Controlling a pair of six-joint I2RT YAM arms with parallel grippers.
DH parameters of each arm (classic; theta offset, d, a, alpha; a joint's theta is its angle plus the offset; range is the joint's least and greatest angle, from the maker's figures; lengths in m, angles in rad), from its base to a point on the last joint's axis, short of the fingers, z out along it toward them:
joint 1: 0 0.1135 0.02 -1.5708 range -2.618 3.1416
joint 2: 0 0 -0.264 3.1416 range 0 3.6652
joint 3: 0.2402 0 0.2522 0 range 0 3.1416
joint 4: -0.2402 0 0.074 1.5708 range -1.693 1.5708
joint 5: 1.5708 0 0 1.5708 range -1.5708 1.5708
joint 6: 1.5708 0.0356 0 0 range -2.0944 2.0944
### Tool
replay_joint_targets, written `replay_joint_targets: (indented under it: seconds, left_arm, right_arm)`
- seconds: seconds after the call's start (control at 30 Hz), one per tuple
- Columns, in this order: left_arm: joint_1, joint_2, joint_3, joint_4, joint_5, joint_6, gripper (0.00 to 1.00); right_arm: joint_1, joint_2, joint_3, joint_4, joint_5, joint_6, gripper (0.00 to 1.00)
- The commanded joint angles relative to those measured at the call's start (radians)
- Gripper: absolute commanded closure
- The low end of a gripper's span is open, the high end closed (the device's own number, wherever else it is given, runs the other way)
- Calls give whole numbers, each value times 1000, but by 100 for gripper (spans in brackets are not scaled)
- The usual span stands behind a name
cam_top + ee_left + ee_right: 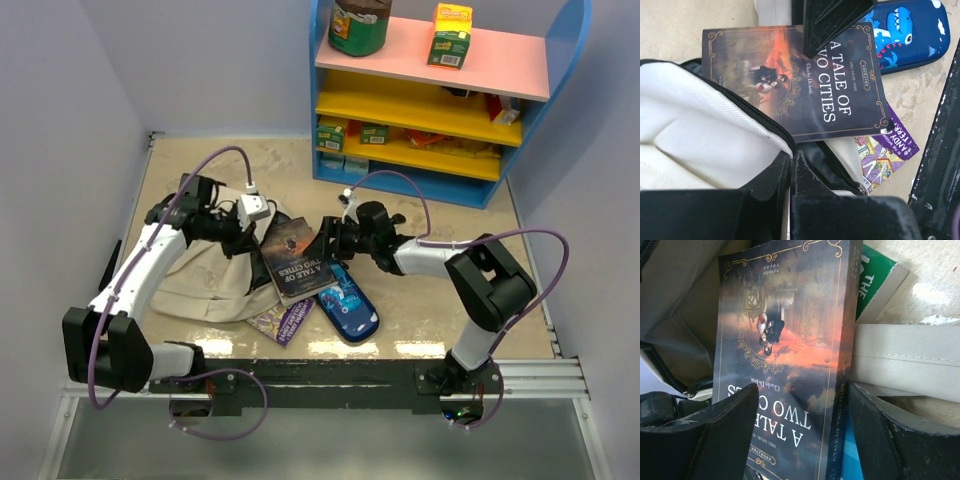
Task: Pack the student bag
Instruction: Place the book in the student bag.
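Note:
The student bag [205, 285], beige canvas with a dark lining, lies slumped at the table's left. My left gripper [238, 237] is shut on its zipped rim [791, 157], holding the mouth up. A dark book titled A Tale of Two Cities [295, 260] leans at the bag's mouth. My right gripper [335, 238] stands open around the book's spine edge [805, 390]: one finger [715, 430] is over the cover, the other [890, 435] is beside the spine. The book's cover also shows in the upper middle of the left wrist view [800, 80].
A blue dinosaur pencil case [347, 305] and a purple book [282, 318] lie right of the bag. A green book [875, 280] and a beige strap [905, 360] sit beyond the dark book. A colourful shelf [500, 55] with boxes stands at the back right.

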State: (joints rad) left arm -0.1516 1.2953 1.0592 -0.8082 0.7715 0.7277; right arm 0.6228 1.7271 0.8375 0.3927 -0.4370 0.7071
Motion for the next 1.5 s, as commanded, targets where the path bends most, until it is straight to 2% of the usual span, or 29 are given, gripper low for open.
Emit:
replay_joint_targets:
  seconds: [0.0, 0.2, 0.23, 0.37, 0.6, 0.73, 0.87, 1.0, 1.17, 1.33, 1.47]
  left_arm:
    - [-46, 9, 58, 11, 14, 55, 100]
    - [-140, 51, 136, -60, 17, 142, 100]
    - [-147, 70, 157, -92, 21, 153, 100]
    - [-170, 85, 220, -149, 64, 205, 99]
    - [-178, 52, 137, -197, 54, 265, 99]
    - [-178, -10, 44, -198, 34, 291, 100]
    - [-178, -40, -17, -198, 2, 328, 99]
    - [-178, -37, -36, -178, -20, 312, 100]
    - [-178, -37, -39, -144, -31, 285, 100]
    - [-178, -37, -34, -128, -35, 274, 100]
    - [-178, -37, -16, -124, -35, 263, 99]
  right_arm:
    - [18, -11, 37, 46, -40, 32, 28]
    - [43, 31, 69, 64, -39, 48, 39]
    - [51, 25, 109, -8, -10, 34, 41]
    - [144, -57, 198, -107, 115, -56, 44]
    - [161, 9, 267, -111, 107, -49, 44]
    - [157, 26, 220, -117, 182, -61, 36]
    - [127, -30, 123, -112, 276, -64, 28]
    - [114, -176, 74, -202, 423, -67, 19]
    - [61, -273, 55, -370, 380, -46, 16]
    - [74, -363, -56, -335, 265, 43, 17]
    - [94, -359, -106, -289, 225, 94, 17]
